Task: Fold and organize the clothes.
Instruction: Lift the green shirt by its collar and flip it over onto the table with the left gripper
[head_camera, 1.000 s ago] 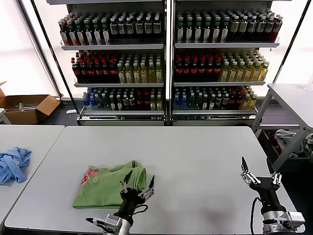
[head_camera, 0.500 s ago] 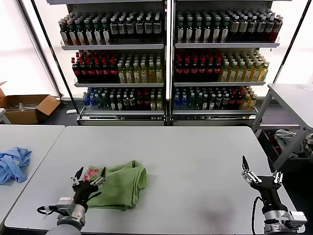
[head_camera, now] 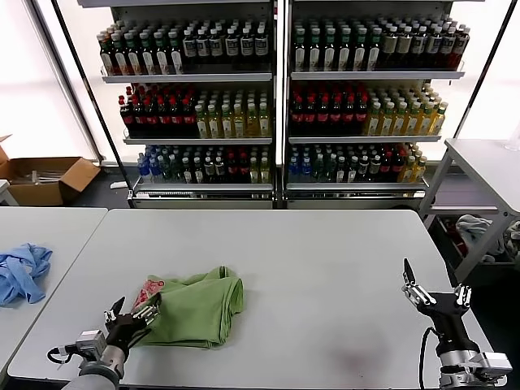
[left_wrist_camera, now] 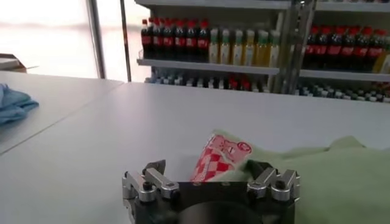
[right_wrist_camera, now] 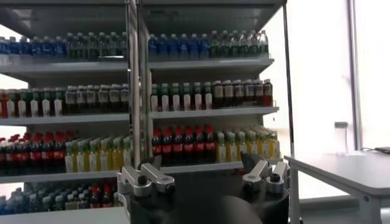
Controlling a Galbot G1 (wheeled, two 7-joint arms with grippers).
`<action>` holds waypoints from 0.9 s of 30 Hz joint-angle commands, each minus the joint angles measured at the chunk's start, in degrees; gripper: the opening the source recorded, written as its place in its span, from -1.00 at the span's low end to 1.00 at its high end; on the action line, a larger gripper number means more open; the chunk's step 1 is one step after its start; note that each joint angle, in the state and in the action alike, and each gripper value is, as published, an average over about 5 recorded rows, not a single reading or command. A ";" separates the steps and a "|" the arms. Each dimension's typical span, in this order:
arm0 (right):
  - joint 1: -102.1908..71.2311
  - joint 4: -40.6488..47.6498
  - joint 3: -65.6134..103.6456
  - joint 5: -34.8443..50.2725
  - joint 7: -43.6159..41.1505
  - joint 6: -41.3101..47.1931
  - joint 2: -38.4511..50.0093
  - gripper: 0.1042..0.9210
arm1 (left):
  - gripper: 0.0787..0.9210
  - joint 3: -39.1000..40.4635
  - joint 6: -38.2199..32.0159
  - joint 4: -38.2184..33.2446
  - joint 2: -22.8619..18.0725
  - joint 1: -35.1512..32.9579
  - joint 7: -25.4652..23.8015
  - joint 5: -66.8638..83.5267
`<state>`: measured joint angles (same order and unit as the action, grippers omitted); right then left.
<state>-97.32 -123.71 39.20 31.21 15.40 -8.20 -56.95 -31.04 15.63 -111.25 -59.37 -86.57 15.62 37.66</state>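
Two shelf racks point(head_camera: 276, 97) fill the back wall, packed w/ rows of bottles point(head_camera: 195, 118): dark, red, yellow-green and blue-capped ones. Their labels are too small to read in any view, so no brand can be made out.

Big grey-white table point(head_camera: 325, 268) in front of the robot. A 2nd table point(head_camera: 49, 236) butts against it on the robot's left side, w/ a light blue garment point(head_camera: 20, 272) bunched near its edge. A 3rd table point(head_camera: 487, 162) stands off to the right, beyond the main one. Open cardboard box point(head_camera: 45, 179) sits on the floor at far left.

Light green polo shirt point(head_camera: 191, 309) lies roughly folded on the main table, in the near-left part, well apart from the blue garment. Its red-and-white checkered print point(head_camera: 149, 290) shows at the shirt's left end; in the left wrist view the print point(left_wrist_camera: 216, 157) has some small marks on it, but no writing legible.

Left gripper point(head_camera: 130, 310) is low at the table's near-left corner, just beside the shirt's left edge under the print; jaws spread apart, nothing between them. Can't tell whether a tip touches the cloth.

Right gripper point(head_camera: 435, 288) is raised near the table's near-right corner, well apart from the shirt, jaws spread wide and pointing level toward the shelves, holding nothing. Its wrist view looks at the shelves and the 3rd table.
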 commanded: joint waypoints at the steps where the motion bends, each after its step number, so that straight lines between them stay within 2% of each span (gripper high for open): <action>1: 0.30 0.22 -0.21 -0.01 0.01 -0.05 -0.13 0.76 | 0.77 -1.75 1.37 2.85 0.47 -0.21 -5.91 5.78; 5: 0.46 0.32 -0.25 0.01 0.01 -0.06 -0.15 0.76 | 0.73 -1.44 0.82 2.71 0.52 -0.47 -8.33 5.48; 8: 0.41 0.40 -0.23 0.01 0.01 -0.15 -0.20 0.76 | 0.59 -0.83 -0.31 2.61 0.38 -0.48 -9.08 4.43; 20: 0.93 0.76 -0.58 -0.11 0.04 -0.30 -0.49 0.76 | -0.23 2.12 -8.63 2.39 0.64 -0.93 -8.83 -1.10; 27: 1.35 0.68 -0.93 -0.28 0.10 -0.22 -0.76 0.76 | -0.72 2.67 -9.15 -0.61 0.81 -1.24 -7.43 -2.30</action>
<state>-96.21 -122.93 38.42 31.00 15.47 -8.47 -57.62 -29.16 9.92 -109.41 -58.81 -87.63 7.77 37.78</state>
